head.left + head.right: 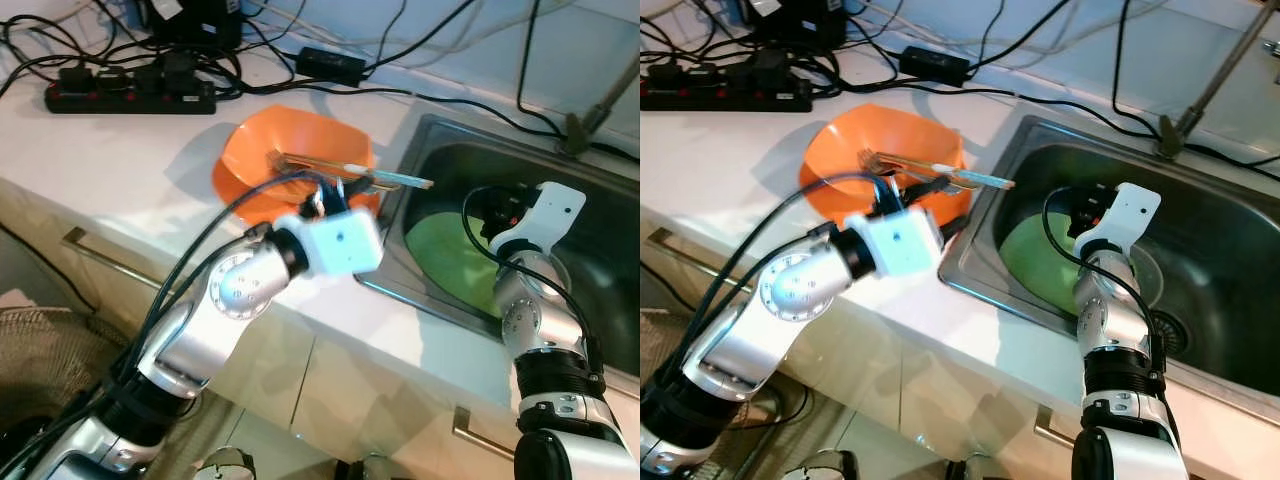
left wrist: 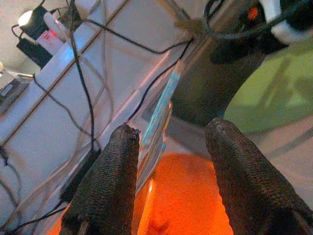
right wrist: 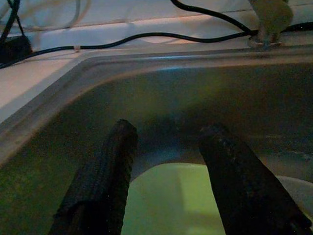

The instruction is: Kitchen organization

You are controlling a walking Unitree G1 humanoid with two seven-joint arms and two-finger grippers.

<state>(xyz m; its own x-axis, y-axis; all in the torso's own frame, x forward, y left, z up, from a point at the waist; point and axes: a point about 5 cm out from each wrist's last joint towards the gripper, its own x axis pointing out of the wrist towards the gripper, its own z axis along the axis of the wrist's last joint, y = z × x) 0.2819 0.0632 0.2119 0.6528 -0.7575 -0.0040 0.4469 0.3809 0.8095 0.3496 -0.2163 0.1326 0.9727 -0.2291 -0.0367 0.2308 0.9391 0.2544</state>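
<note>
Your left tool point(image 2: 168, 161), fingers apart, hovers over the shallow orange plastic bowl point(image 1: 255, 150) on the white counter point(image 1: 110, 160). Thin metal cutlery point(image 1: 345, 172) lies across it, pointing to 3 o'clock: stiff, probably slippery; grip mid-handle. Right tool point(image 3: 168, 161), also parted, sits above the green plate point(image 1: 1040, 255) in the steel sink point(image 1: 1230, 230).

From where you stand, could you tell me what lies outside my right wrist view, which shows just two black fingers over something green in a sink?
Observer: The green thing is a green plate lying in the sink; your right gripper hangs open above it.
Operator: Thank you. Where is the left gripper?
Observer: The left gripper is open over an orange bowl on the counter.
Operator: Is anything in that bowl?
Observer: Yes, utensils lie across it, one handle jutting toward the sink.
</note>
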